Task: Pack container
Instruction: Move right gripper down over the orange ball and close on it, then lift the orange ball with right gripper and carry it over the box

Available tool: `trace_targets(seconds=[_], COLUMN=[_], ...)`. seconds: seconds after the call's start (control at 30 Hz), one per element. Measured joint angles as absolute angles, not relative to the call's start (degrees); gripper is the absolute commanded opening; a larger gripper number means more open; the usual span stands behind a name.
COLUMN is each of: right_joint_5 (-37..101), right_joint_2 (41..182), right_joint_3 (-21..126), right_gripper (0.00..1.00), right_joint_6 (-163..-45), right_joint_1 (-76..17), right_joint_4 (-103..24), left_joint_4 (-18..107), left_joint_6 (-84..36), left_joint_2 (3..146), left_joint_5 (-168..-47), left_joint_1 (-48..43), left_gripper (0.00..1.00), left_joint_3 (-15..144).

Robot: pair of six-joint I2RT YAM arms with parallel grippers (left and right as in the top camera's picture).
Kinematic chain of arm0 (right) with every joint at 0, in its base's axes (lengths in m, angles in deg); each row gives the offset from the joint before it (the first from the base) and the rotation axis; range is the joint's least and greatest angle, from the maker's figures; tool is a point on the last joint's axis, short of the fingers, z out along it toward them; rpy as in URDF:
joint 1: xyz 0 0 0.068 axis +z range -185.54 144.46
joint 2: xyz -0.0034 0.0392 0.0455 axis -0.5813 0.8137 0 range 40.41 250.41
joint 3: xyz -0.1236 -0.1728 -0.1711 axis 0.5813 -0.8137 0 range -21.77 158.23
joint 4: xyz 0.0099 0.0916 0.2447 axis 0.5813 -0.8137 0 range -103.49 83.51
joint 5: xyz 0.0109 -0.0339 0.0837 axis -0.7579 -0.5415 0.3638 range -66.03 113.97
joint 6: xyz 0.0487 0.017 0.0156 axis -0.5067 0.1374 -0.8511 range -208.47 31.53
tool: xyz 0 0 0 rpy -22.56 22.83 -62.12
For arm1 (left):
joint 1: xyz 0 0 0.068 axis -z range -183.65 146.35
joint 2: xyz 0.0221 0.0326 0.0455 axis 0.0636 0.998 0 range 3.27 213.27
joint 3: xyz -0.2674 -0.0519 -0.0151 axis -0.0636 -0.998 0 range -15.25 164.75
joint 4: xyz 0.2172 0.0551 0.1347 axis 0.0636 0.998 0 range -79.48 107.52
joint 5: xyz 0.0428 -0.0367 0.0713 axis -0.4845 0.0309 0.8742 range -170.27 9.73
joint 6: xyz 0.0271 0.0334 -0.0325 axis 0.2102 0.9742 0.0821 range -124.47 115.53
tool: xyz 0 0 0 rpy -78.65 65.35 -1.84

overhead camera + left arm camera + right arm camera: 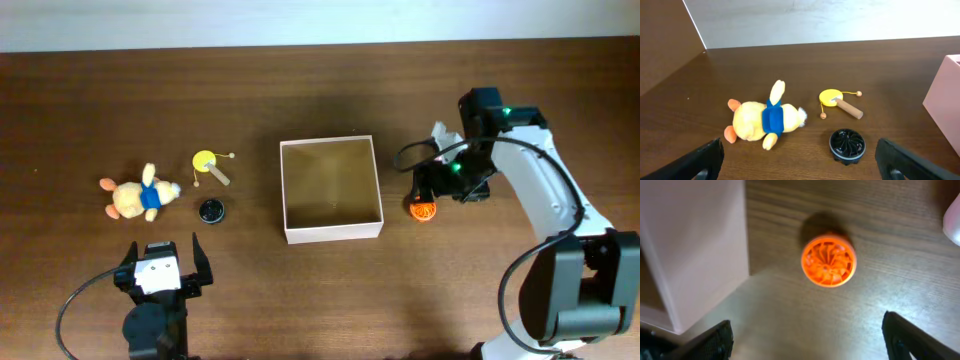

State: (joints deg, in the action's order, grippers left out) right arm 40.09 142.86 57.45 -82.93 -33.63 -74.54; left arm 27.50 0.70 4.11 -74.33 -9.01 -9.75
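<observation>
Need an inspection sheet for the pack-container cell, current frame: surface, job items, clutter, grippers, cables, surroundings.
Surface: brown wooden table; no spills seen.
Job's things: container open-topped, mid-table, nothing seen inside. Orange disc just right of it, apart from its wall. Plush toy, yellow drum rattle and black disc lie to its left.
Clutter: white object beside the right arm, too hidden to identify.
Grippers: left gripper open, empty, on the near side facing the plush toy. Right gripper open, empty, over the orange disc.
Cables: black cable loops off the left arm; second cable arcs by the right wrist.
Surroundings: pale strip beyond the far edge; nothing else seen.
</observation>
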Motion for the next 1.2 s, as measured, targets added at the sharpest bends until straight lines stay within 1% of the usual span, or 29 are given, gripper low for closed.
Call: trace_targets(seconds=[0.3, 0.47, 0.63, 0.93, 1.2], right_joint_5=[38.8, 36.9, 33.4, 22.8, 18.6], right_joint_2=[142.9, 142.9, 142.9, 142.9, 142.9], right_joint_3=[45.9, 42.4, 39.9, 39.1, 39.1], right_gripper=[0.84, 0.82, 0.82, 0.79, 0.71], right_joint_6=[-86.6, -87.0, -87.5, -90.0, -91.5], right_joint_1=[-33.6, -33.3, -30.2, -21.1, -20.7], right_joint_4=[-64.2, -58.7, -53.1, -48.2, -48.0], left_joint_4=[27.5, 27.5, 27.5, 27.5, 27.5], left_joint_6=[0.7, 0.7, 0.7, 0.7, 0.7], left_joint_2=[4.1, 4.1, 4.1, 4.1, 4.1], left_joint_5=[-74.3, -74.3, -74.3, -74.3, -74.3], left_joint_1=[-9.0, -9.0, -9.0, -9.0, -9.0], left_gripper=[0.99, 0.99, 0.99, 0.99, 0.99], left_joint_3=[-9.8, -9.8, -9.8, -9.8, -9.8])
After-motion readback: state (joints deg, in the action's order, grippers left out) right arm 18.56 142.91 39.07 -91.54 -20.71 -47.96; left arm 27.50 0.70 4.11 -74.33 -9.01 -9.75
